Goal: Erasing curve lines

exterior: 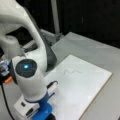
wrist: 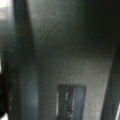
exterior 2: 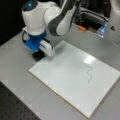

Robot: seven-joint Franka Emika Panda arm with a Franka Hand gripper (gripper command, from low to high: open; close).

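The gripper (exterior 2: 38, 55) sits low at the corner of the white board (exterior 2: 65, 82) toward a front view's left. In that view only a dark shape shows beneath the blue and white wrist housing (exterior 2: 37, 42), so its fingers cannot be made out. In a front view the gripper (exterior: 50, 115) is cut off by the bottom edge, with the arm (exterior: 27, 72) hiding most of it. The jaws are partly apart, most likely clamped on something. The wrist view is filled by a dark grey surface with a darker rectangular patch (wrist: 71, 102) low in the picture; what it shows cannot be identified, and the board does not appear there.

The curve lines (exterior 2: 89, 74) remain on the board, drawn as one thin dark squiggle, far smaller than the board. In a front view the long axis of the stroke runs from top to bottom, leaning slightly toward the left at the lower end, and it lies in the right part of the board, well apart from the gripper. In a front view the curve lines (exterior: 72, 72) run left to right, in the upper middle part of the board (exterior: 82, 92).

The board lies flat on a grey table (exterior 2: 17, 82). An orange object (exterior 2: 81, 28) and a blue object (exterior 2: 102, 30) sit behind it; their form is unclear.
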